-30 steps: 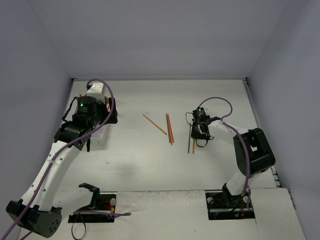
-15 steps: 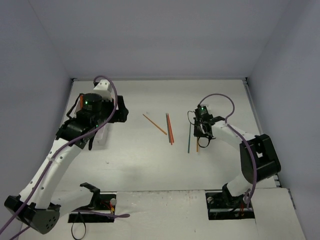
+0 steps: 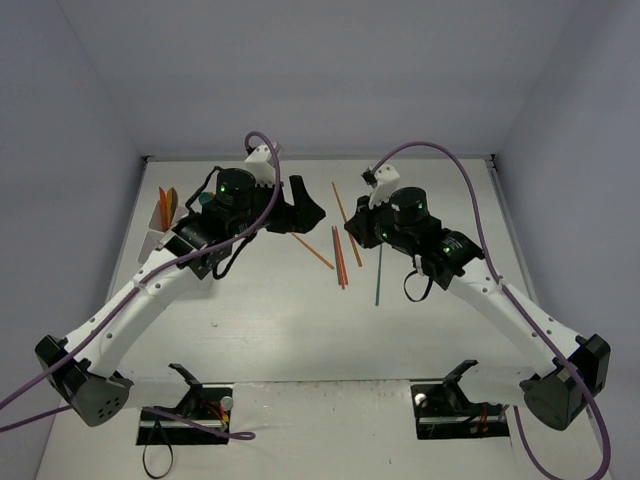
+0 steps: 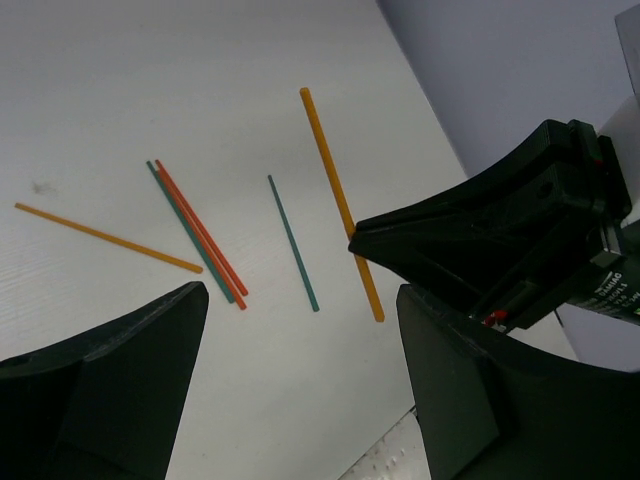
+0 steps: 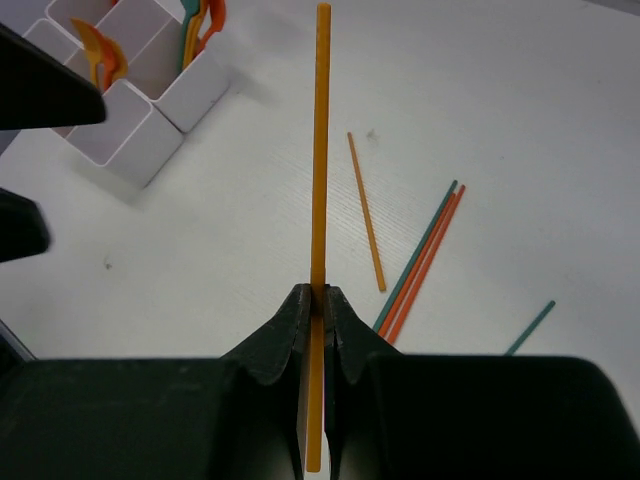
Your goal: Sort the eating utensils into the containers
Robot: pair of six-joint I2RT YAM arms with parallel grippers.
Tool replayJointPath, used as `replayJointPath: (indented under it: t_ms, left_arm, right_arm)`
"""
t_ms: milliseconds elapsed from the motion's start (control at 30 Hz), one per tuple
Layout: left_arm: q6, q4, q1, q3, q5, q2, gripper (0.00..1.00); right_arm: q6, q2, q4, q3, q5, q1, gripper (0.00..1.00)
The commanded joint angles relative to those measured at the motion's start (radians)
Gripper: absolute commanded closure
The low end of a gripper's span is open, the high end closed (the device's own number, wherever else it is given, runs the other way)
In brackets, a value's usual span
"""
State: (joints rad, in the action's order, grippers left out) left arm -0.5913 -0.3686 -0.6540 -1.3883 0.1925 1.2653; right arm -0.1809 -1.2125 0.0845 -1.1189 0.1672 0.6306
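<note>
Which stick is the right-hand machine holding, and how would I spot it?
Start at the white table and find the right arm's claw near its middle. Pinched in that shut claw is a long orange stick. Its neighbours, another orange stick, a teal-and-red bunch and a lone teal one, all lie loose on the table.

We see a matt white table (image 4: 120,70), faintly grained. The orange stick (image 5: 322,150) looks like smooth plastic, and the compartment box (image 5: 135,145) at upper left like translucent white plastic.
</note>
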Motion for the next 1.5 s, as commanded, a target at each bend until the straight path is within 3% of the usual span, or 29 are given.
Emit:
replayJointPath:
  t_ms: [0,200,567,667,833,967,1033,1067,1133,1167,1200,1233,1467]
  left_arm:
    - [-0.044,0.129,-0.026,-0.065,-0.012,0.014,0.26]
    - [-0.075,0.219,-0.048,-0.026,-0.051,0.028,0.28]
    - [-0.140,0.307,-0.066,0.003,-0.091,0.078,0.46]
    - [-0.148,0.312,-0.068,0.002,-0.096,0.086,0.55]
    - [-0.154,0.319,-0.075,0.005,-0.105,0.086,0.91]
    - [-0.152,0.327,-0.075,0.025,-0.128,0.069,1.00]
    - [-0.146,0.328,-0.076,0.037,-0.143,0.051,1.00]
    - [-0.140,0.327,-0.076,0.042,-0.148,0.043,1.00]
    - [-0.123,0.312,-0.076,0.051,-0.168,0.023,1.00]
    - [-0.103,0.300,-0.076,0.054,-0.179,0.018,1.00]
    - [-0.088,0.288,-0.075,0.054,-0.183,0.009,1.00]
    - [-0.070,0.253,-0.073,0.054,-0.212,-0.006,1.00]
    - [0.246,0.013,-0.017,0.021,-0.562,-0.121,1.00]
  right_arm:
    - [0.015,0.020,-0.074,-0.063,0.096,0.016,1.00]
    - [0.010,0.021,-0.104,-0.080,0.117,0.025,1.00]
    - [0.000,0.022,-0.122,-0.083,0.130,0.045,1.00]
    - [-0.002,0.025,-0.124,-0.081,0.130,0.047,1.00]
    - [-0.004,0.031,-0.131,-0.068,0.127,0.047,1.00]
    - [-0.005,0.035,-0.134,-0.062,0.129,0.049,0.99]
    - [-0.006,0.037,-0.135,-0.057,0.129,0.049,0.90]
    - [-0.007,0.037,-0.135,-0.055,0.128,0.049,0.79]
    - [-0.012,0.037,-0.135,-0.050,0.125,0.049,0.48]
    - [-0.018,0.036,-0.135,-0.046,0.117,0.047,0.25]
    - [-0.018,0.036,-0.134,-0.045,0.114,0.047,0.23]
    - [-0.026,0.035,-0.132,-0.040,0.108,0.047,0.02]
    - [-0.061,0.055,-0.129,0.025,0.015,0.042,0.00]
